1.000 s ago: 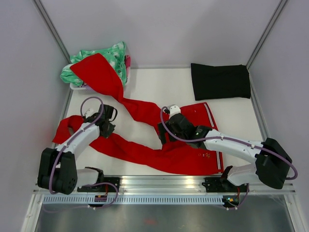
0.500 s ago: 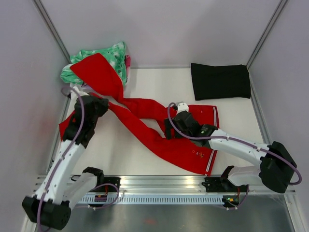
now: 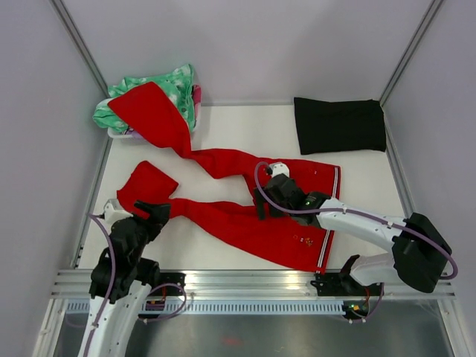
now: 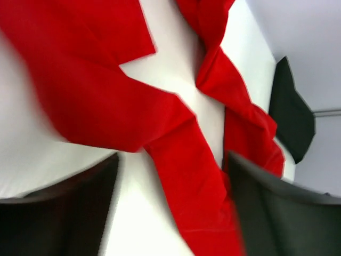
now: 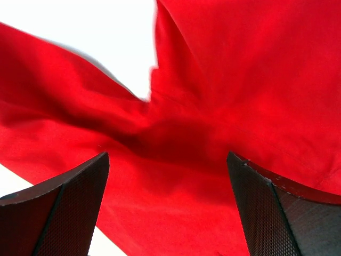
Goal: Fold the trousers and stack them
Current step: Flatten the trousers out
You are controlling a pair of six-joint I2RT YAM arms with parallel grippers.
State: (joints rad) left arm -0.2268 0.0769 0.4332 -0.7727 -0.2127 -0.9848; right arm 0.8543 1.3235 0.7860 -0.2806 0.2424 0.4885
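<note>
The red trousers lie spread over the white table, with the white-striped waistband at the right. One leg runs up onto the pile at the far left corner. The other leg ends in a flat cuff at the left. My left gripper hovers open just near of that cuff. In the left wrist view part of the red leg is still falling by the left gripper, touching neither finger. My right gripper is open low over the crotch area, with red cloth under the right gripper.
A black folded cloth lies at the far right and shows in the left wrist view as a black folded cloth. A green-and-white garment sits in the far left corner under the red leg. Grey walls close in both sides, and a metal rail runs along the near edge.
My left gripper carried the leg end up and left, then back toward the near side, and is now opening and letting it go. The cuff now lies flat. The right gripper barely moved.
</note>
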